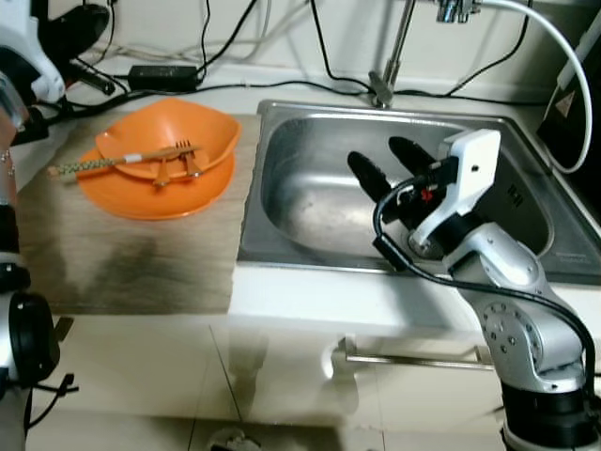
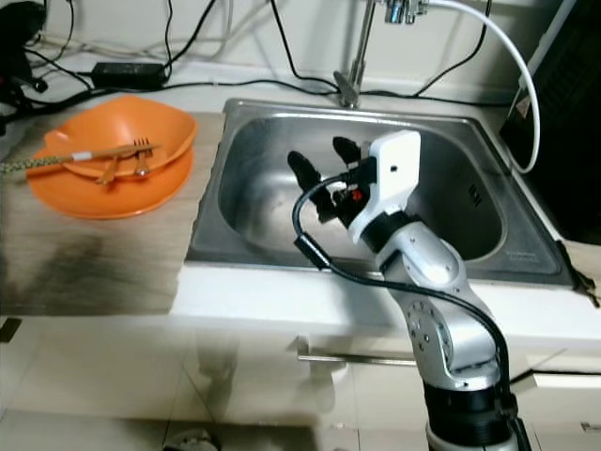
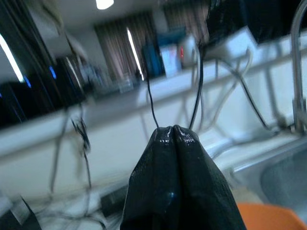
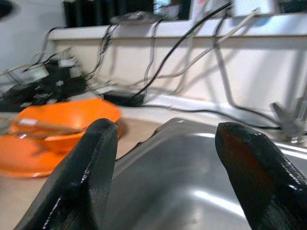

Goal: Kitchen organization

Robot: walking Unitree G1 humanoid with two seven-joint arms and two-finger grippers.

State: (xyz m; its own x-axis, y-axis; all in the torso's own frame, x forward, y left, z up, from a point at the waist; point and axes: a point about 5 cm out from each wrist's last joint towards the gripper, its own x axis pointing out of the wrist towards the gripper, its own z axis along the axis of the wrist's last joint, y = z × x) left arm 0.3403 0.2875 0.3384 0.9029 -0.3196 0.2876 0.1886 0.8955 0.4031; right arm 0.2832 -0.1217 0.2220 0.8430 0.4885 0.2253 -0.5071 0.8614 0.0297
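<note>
At centre right of the frame the right hand (image 1: 385, 162) hovers over the steel sink (image 1: 310, 202) with its fingers spread wide and empty, while the left hand (image 3: 173, 136) is pressed closed, and the orange bowl (image 1: 174, 141) holding a fork (image 1: 188, 158) and chopsticks (image 1: 103, 164) sits on the counter (image 1: 122, 263) at upper left

silver jointed arm (image 1: 512, 301), black cable, white wrist housing

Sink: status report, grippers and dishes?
Right gripper open, empty, over the sink. Left gripper shut, empty, raised. Orange bowls stacked on the counter with fork and chopsticks inside, untouched. Nothing in the way.
</note>
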